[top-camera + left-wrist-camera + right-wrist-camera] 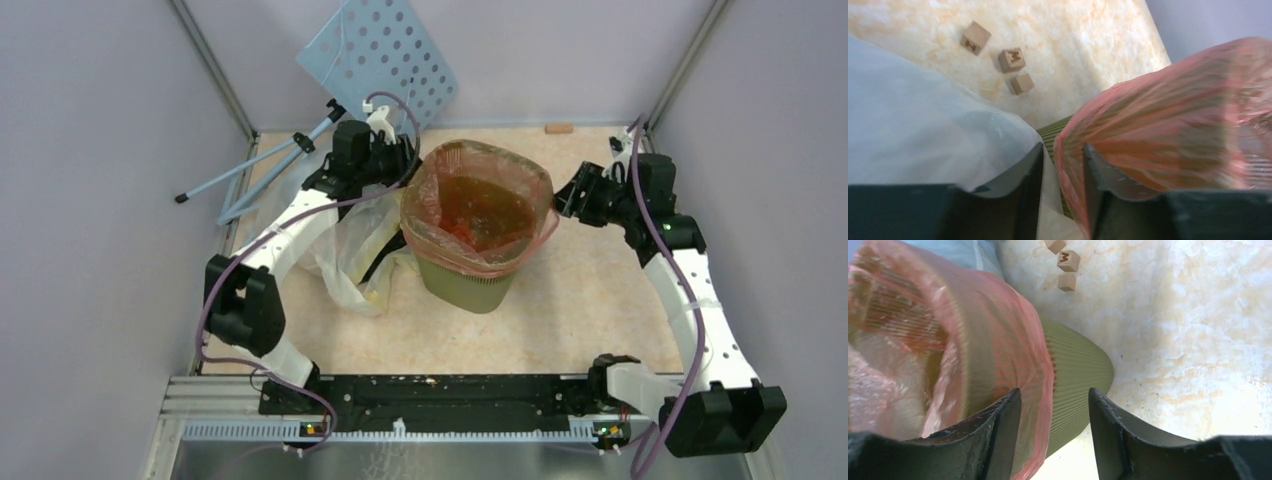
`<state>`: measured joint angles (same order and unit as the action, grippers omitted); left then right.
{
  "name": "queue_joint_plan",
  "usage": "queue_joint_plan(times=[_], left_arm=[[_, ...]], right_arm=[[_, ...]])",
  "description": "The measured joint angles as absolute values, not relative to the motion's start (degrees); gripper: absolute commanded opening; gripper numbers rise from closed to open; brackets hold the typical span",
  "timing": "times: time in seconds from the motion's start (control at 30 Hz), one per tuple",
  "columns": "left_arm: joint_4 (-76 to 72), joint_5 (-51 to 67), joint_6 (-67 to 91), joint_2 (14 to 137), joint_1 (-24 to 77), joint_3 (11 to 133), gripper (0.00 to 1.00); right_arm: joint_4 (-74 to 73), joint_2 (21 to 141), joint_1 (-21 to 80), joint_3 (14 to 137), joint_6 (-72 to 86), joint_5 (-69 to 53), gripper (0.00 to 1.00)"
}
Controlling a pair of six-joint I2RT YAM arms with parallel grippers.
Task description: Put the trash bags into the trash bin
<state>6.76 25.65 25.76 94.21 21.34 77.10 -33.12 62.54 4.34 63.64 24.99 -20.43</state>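
The olive-green trash bin [470, 285] stands upright mid-table. The red-pink trash bag [480, 205] sits in it, its top folded out over the rim. My left gripper [405, 160] is at the bin's far-left rim. In the left wrist view it [1063, 147] is open, with the bag's [1173, 110] hem and a strip of bin wall [1053, 130] in the gap. My right gripper [565, 200] is at the right rim. In the right wrist view it [1054, 390] is open, straddling the bag's [998, 330] hanging hem against the bin wall [1078, 365].
A larger clear bag [345, 245] lies crumpled left of the bin, under my left arm, and also shows in the left wrist view [923, 125]. Three wooden blocks [1012, 59] lie on the table beyond. A light-blue perforated board [380, 55] and tripod legs [260, 165] stand at the back left.
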Motion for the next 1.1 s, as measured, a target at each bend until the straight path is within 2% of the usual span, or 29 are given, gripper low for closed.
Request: queue_joint_plan(times=[0.1, 0.17, 0.27, 0.67, 0.9, 1.1], left_arm=[[7.1, 22.8, 25.9, 89.4, 20.9, 76.0, 0.58], [7.7, 21.3, 26.1, 86.5, 20.3, 75.2, 0.65], [8.7, 19.6, 26.9, 81.9, 19.1, 73.1, 0.68], [17.3, 18.2, 28.9, 63.5, 16.6, 60.3, 0.68], [18.3, 22.7, 33.1, 55.9, 16.6, 54.0, 0.66], [18.1, 29.2, 37.6, 54.2, 16.6, 49.9, 0.67]], right_arm=[[-35.0, 58.7, 4.3, 63.3, 25.1, -20.4, 0.55], [-35.5, 55.4, 4.3, 62.1, 25.6, -20.2, 0.65], [-36.4, 49.8, 4.3, 58.7, 27.3, -18.8, 0.68], [-36.9, 34.7, 4.3, 46.9, 34.5, -18.7, 0.67], [-31.9, 31.7, 4.3, 42.9, 39.0, -27.7, 0.64], [-26.6, 32.8, 4.3, 39.9, 42.7, -33.8, 0.61]])
